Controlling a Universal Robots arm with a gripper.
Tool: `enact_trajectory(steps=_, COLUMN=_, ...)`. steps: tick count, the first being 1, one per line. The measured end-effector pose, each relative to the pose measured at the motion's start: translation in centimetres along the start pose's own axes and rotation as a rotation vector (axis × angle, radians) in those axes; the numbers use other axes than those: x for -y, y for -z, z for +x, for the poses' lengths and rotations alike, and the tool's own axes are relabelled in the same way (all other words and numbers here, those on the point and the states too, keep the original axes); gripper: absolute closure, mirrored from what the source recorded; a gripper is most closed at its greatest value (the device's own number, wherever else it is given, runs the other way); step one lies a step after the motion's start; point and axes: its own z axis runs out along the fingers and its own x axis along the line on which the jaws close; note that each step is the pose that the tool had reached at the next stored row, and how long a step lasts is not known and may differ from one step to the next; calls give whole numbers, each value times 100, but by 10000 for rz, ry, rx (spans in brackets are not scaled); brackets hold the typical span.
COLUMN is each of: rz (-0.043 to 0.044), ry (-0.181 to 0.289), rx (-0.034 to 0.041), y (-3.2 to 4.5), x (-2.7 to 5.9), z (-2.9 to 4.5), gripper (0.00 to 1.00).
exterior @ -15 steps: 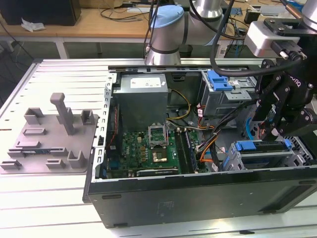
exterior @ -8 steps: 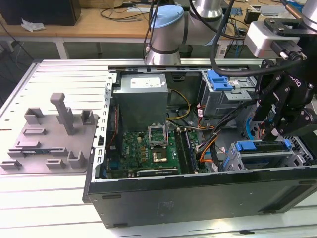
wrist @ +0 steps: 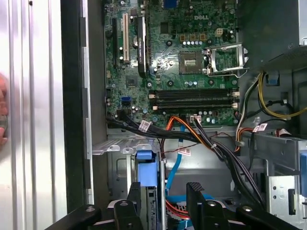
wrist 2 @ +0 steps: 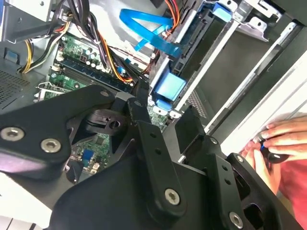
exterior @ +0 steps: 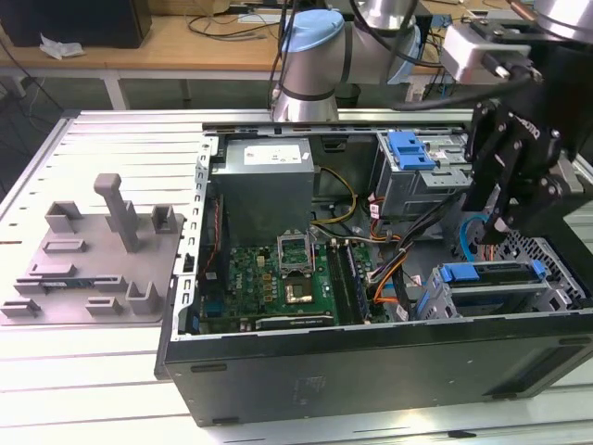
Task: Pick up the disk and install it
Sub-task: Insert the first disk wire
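Nearest in the exterior view is the open computer case, lying with its open side up. Just inside its near wall, toward the exterior view's right, the disk stands on edge in a metal drive bay, with its blue frame uppermost. I judge the pick-up done and the disk slotted into place. Whether it is pushed fully home, I cannot tell.

My gripper hangs just above the disk, partly open and holding nothing. In the first wrist view its fingers stand either side of the blue frame without clamping it.

Farther in lie the motherboard and then the grey power supply. A person's hand is near the outside of the case.
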Motion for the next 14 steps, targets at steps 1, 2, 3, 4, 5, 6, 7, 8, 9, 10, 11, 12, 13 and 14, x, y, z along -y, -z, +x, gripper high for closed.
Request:
enact_trajectory(steps=1, rz=2, ry=-2, rx=-110, y=1, x=-4, z=-33, gripper=49)
enact_trajectory(steps=2, rz=5, ry=-4, rx=-262, y=5, x=-7, z=-80, gripper=49)
enact_trajectory(steps=3, rz=7, ry=-6, rx=-365, y=5, x=-9, z=-114, gripper=49)
enact_trajectory(steps=4, rz=12, ry=-9, rx=-616, y=10, x=-12, z=-195, gripper=49)
enact_trajectory(steps=5, rz=17, ry=-11, rx=-863, y=14, x=-14, z=-265, gripper=49)
enact_trajectory(steps=6, rz=21, ry=-11, rx=-1004, y=15, x=-14, z=-298, gripper=49)
enact_trajectory(steps=7, rz=24, ry=-9, rx=-1149, y=17, x=-15, z=-327, gripper=49)
enact_trajectory(steps=8, rz=30, ry=-2, rx=-1360, y=18, x=-16, z=-363, gripper=49)
enact_trajectory(steps=9, rz=34, ry=10, rx=-1529, y=20, x=-16, z=-383, gripper=49)
enact_trajectory(steps=10, rz=38, ry=24, rx=-1642, y=20, x=-17, z=-396, gripper=49)
enact_trajectory(steps=11, rz=44, ry=43, rx=-1800, y=21, x=-17, z=-413, gripper=49)
enact_trajectory(steps=12, rz=48, ry=58, rx=-1934, y=23, x=-17, z=-427, gripper=49)
enact_trajectory(steps=13, rz=53, ry=73, rx=-2051, y=23, x=-17, z=-442, gripper=49)
enact_trajectory(steps=14, rz=57, ry=87, rx=-2179, y=23, x=-18, z=-460, gripper=51)
